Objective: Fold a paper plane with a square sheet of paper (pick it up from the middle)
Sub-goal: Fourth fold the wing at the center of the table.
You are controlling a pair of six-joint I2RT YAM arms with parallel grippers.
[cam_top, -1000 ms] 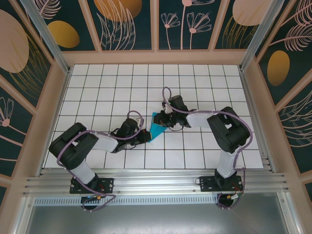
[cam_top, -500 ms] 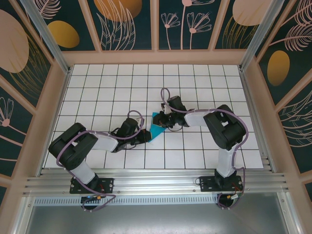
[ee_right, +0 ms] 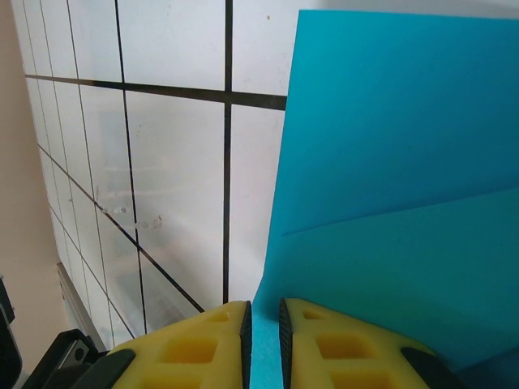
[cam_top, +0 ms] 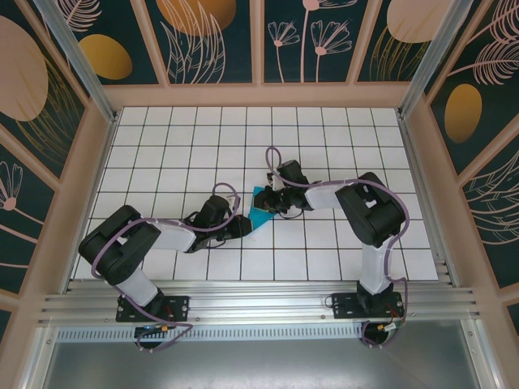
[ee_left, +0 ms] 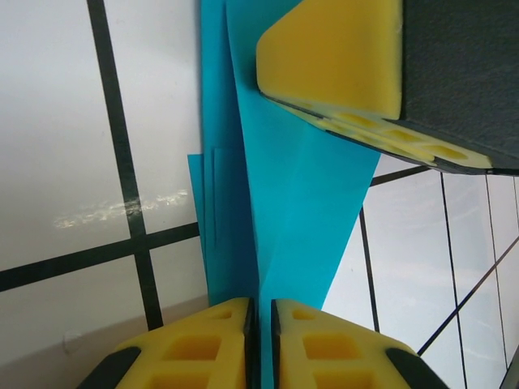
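Within the booth of dark floral panels (cam_top: 211, 40), the white gridded table (cam_top: 162, 146) had both arms reaching low toward its middle, where the creased teal sheet of paper (cam_top: 261, 215) was held between them. The left gripper (ee_left: 261, 304) pinched the sheet's fold between nearly touching jaws. The right gripper (ee_right: 263, 304) was resting on the sheet with its jaws parted.

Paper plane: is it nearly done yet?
Not yet. Done: the teal paper is folded into layers with creases. In hand: the left gripper pinches the fold, and the right gripper rests on the paper. Left to do: it isn't a narrow pointed dart yet, so more folds are probably needed.
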